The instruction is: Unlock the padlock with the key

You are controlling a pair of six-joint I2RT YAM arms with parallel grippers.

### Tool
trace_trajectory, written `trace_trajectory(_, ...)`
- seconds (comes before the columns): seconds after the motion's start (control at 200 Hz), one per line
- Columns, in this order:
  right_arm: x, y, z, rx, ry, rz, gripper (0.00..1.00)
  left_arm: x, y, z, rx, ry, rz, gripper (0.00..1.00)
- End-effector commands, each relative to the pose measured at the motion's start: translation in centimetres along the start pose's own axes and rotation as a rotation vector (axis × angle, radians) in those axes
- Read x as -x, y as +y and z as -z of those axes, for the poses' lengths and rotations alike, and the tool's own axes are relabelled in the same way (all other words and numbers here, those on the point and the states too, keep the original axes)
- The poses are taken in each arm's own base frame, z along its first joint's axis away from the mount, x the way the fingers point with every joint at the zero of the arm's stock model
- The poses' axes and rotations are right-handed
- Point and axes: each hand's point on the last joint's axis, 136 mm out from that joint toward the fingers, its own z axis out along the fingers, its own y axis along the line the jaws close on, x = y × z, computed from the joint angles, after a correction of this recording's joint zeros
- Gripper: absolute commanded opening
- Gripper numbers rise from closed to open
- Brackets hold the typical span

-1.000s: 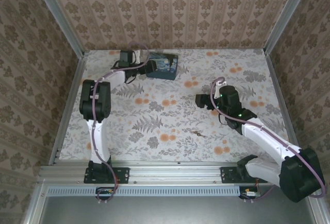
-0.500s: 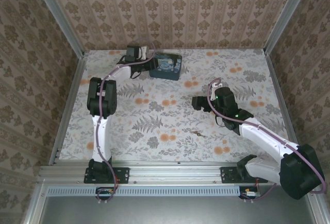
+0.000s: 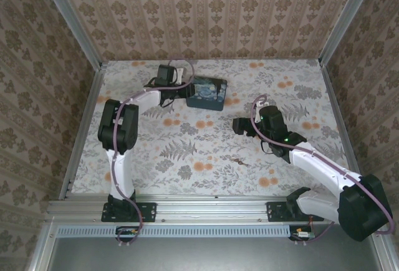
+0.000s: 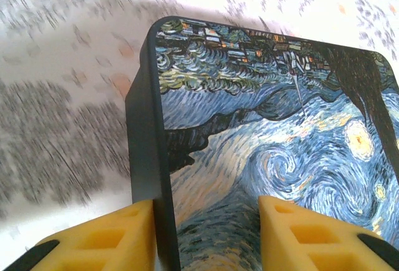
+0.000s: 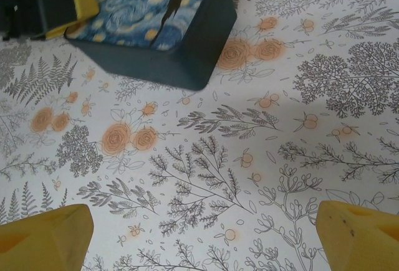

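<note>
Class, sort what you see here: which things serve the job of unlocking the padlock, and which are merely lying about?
Job: small key, lying free; printed box, gripped by the left gripper, perhaps hiding the padlock.
Merely there: floral table covering; patterned walls; metal rail at the near edge.

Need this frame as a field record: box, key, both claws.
box: dark sides, swirl-painting top, far centre of table
key: flat on table, near-centre, apart from both claws
left claw: straddles a box edge, one finger outside the side wall, the other over the painted top; grip unclear
right claw: open, empty, above bare table
</note>
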Motion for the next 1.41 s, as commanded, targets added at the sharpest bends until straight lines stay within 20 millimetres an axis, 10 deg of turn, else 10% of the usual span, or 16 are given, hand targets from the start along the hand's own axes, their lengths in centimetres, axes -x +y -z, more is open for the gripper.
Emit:
trace_trajectory(0.0,1.0,0.1,0.0,-0.020,-0.013,-0.017,0.94,-9.6,-0.4,-0.1,0.021,0.246,-0.002,0.43)
trace_trajectory(0.14,1.4,-0.7,-1.0,-0.064,-0.015,0.008,0.96,-12.4,-3.7,1.3,0.001,0.288,-0.047,0.51)
trace_trajectory(0.425,3.6,-1.1,-5.3,-0.037,0.038,0.091,1.00,-7.0,-6.8,8.7,0.049,0.162,-0.077,0.77)
trace_trajectory(0.6,5.2,-1.0,-8.1,0.088,0.062,0.065,1.00,-11.5,-10.2,11.0,-0.038,0.250,-0.039,0.77)
trace_trajectory(0.89,5.6,0.3,-12.7,0.223,0.105,0.093,0.99,-16.4,-16.0,9.2,-0.309,0.286,0.096,0.78)
trace_trajectory(1.07,4.5,2.0,-13.0,0.341,0.145,0.091,0.96,-14.4,-15.4,6.2,-0.309,0.205,0.148,0.79)
trace_trajectory(1.4,1.1,4.9,-7.5,0.423,0.140,0.023,0.93,-9.1,-11.1,4.6,-0.283,0.061,0.212,0.79)
